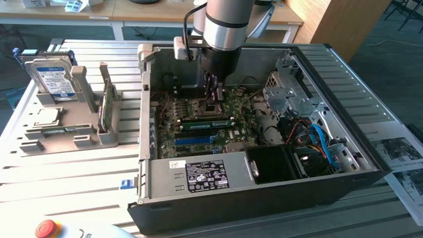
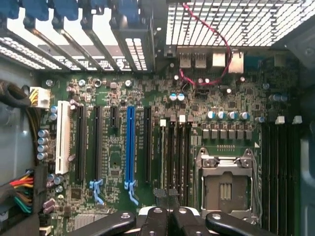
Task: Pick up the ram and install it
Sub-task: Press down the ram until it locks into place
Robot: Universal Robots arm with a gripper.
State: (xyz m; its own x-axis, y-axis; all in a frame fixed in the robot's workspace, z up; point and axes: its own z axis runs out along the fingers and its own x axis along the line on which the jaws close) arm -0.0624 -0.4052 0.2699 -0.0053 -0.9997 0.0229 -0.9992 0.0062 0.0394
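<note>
Down inside the one open computer case point(image 1: 264, 198), centre of the exterior frame, the single claw point(image 1: 215, 101) hangs with its fingers point(image 2: 160, 216) pressed together over four dark memory slots point(image 2: 176, 157). One ram point(image 1: 208, 122) sits just below it. At left, one grey rack point(image 1: 79, 134) on the worktop point(image 1: 66, 173) holds one more green stick point(image 1: 106, 106) and two hard drives point(image 1: 51, 74).

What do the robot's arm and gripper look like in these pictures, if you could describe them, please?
The arm is a thick cylinder of brushed silver metal with a darker grey band and a grey joint cap. Black cables run down beside it, past a small white block. Below sits a black wrist section narrowing to the gripper, which is slim and dark. In the wrist view, the gripper shows glossy black linkage bars with silver pivot screws.
</note>
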